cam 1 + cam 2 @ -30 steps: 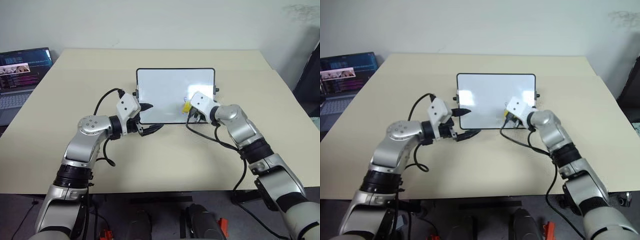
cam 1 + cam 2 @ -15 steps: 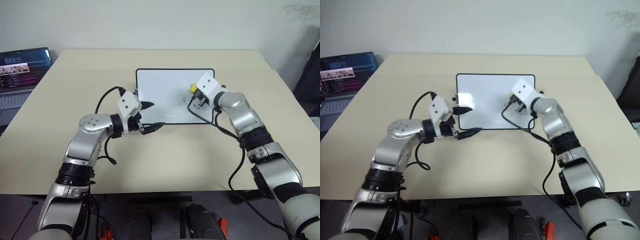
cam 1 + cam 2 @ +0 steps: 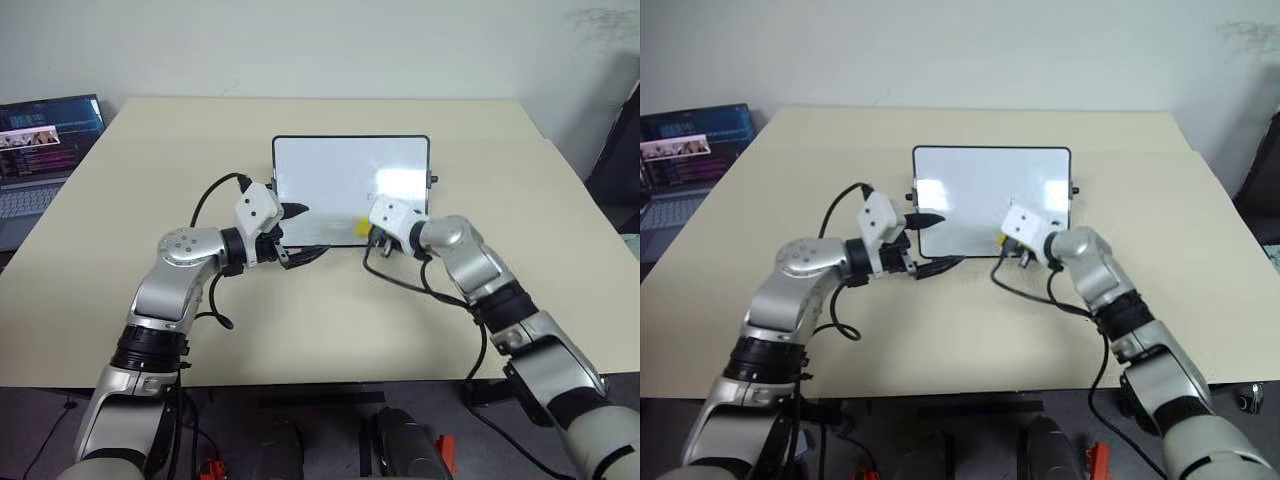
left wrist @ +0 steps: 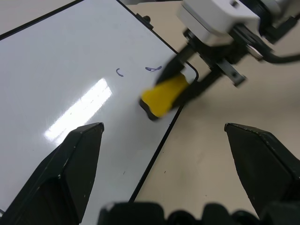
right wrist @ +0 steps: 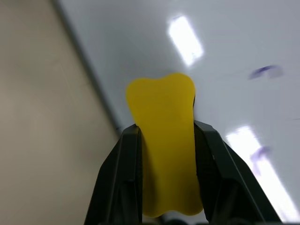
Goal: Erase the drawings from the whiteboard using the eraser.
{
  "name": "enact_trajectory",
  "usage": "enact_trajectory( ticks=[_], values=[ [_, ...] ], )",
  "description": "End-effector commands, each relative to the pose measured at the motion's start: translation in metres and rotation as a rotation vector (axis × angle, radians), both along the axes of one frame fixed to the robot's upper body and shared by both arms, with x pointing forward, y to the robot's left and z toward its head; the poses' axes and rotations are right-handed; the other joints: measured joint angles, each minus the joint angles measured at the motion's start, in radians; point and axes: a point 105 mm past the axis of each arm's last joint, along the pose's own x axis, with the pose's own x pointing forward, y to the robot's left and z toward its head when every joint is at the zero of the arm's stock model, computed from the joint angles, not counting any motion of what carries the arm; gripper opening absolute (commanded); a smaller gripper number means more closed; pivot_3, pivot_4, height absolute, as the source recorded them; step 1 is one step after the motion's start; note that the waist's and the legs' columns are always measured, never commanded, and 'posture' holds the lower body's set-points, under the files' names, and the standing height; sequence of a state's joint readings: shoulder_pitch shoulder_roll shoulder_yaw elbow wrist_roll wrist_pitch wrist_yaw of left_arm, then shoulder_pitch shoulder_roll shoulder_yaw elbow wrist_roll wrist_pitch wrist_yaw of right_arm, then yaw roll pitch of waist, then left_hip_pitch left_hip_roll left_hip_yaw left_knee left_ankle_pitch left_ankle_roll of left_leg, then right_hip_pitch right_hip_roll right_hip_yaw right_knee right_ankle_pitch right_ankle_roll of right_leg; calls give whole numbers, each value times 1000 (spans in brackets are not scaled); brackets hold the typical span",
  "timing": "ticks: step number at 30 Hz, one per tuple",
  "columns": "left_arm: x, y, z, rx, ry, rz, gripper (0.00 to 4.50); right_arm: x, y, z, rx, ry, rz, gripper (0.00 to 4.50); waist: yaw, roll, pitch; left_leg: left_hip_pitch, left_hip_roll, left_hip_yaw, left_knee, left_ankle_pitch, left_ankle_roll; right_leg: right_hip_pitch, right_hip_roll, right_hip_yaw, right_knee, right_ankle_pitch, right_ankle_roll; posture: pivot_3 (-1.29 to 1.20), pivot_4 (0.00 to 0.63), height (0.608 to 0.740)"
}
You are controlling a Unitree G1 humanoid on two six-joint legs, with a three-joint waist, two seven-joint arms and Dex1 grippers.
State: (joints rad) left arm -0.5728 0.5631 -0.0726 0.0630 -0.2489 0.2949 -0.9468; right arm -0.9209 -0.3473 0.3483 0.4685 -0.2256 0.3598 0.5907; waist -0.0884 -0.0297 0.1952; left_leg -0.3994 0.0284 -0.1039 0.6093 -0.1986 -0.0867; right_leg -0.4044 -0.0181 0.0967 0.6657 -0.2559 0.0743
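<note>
The eraser [image 4: 165, 95] is clamped between the two black fingers of the right gripper [image 5: 161, 206], its yellow body squeezed in at the waist and its dark underside laid against the whiteboard [image 3: 330, 175] just inside the near edge, slightly right of the middle. Two small blue drawings [image 4: 151, 69] are seen left on the glossy surface. They lie just beside the eraser, further into the board from the near frame, one of them nearly touching the right gripper's finger. The eraser's long axis is pointed along the gripper, from right to left across the board, so a short push away from the robot is judged to be what carries it over the marks. The right arm is plainly the nearer one.

The left gripper [image 3: 300, 233] is held wide, with nothing in it, over the board's near left corner; whether the frame is touched cannot be told. Open white surface is available toward the far edge and toward the left. The black frame lies close on the near side, so little room is offered there. The bench [image 3: 300, 330] around the board is bare, and a laptop [image 3: 45, 140] stands well apart at the far left.
</note>
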Motion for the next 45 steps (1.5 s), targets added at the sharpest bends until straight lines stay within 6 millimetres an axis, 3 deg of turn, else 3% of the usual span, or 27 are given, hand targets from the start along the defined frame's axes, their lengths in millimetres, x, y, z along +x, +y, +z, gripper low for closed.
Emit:
enact_trajectory(
  ticks=[1,4,7,15,18,20,25,30,34,38,42,45],
  values=[
    [-1,-3,18,-21,-65,-14,4500,19,-18,30,65,-127,-139,1124,1,0,0,0,0,0,0,0,0,0,0,0,0,0,0,0,150,740],
    [-2,-5,20,-29,-68,-18,4500,30,-30,48,114,-210,-244,1123,1,0,0,-1,0,0,-1,0,0,0,0,0,-1,0,0,0,150,740],
    [-3,-4,20,-30,-68,-16,4500,32,-33,44,96,-199,-256,1123,1,0,0,-1,0,0,-2,0,0,0,0,0,-2,0,-1,0,150,740],
    [-2,-1,20,-25,-67,-12,4500,9,-8,7,10,-37,-57,1123,0,0,0,-1,0,0,-2,0,0,0,0,0,-2,0,0,0,150,740],
    [-2,-2,20,-26,-67,-13,4500,-15,-2,-23,-79,96,63,1123,0,0,0,-1,0,0,-2,0,0,0,0,0,-2,0,0,0,150,740],
    [-2,-1,20,-23,-68,-10,4500,-21,-2,-28,-103,123,84,1123,0,0,0,-1,0,0,-2,0,0,0,0,0,-2,-1,0,0,150,740],
    [-2,-1,20,-23,-69,-11,4500,-15,-6,-12,-67,77,46,1123,1,0,0,0,0,0,-1,0,0,0,0,0,-1,0,0,0,150,740],
    [-2,8,26,-15,-73,2,4500,-28,-4,44,50,-16,127,1123,3,1,2,-2,0,0,-1,0,0,-1,0,0,-2,0,0,0,150,740],
    [-4,25,31,13,-76,34,4500,-51,-24,85,70,-57,145,1123,4,2,2,-3,0,-1,-3,-1,0,-3,0,-1,-2,-2,0,0,150,740],
    [-3,42,36,32,-78,74,4500,-66,-59,89,14,-20,114,1123,6,2,2,-3,0,-1,-4,-3,-1,-3,-1,-2,-3,-3,-2,0,150,740],
    [-1,51,40,45,-81,99,4500,-63,-102,82,-69,-3,-10,1123,7,1,3,-4,0,0,-4,-4,-1,-2,-1,-2,-5,-4,-1,0,150,740],
    [0,54,44,50,-85,100,4500,-64,-118,83,-84,-2,-49,1123,7,1,3,-4,0,1,-4,-4,-1,-2,-1,-1,-5,-5,0,0,150,740]
  ],
)
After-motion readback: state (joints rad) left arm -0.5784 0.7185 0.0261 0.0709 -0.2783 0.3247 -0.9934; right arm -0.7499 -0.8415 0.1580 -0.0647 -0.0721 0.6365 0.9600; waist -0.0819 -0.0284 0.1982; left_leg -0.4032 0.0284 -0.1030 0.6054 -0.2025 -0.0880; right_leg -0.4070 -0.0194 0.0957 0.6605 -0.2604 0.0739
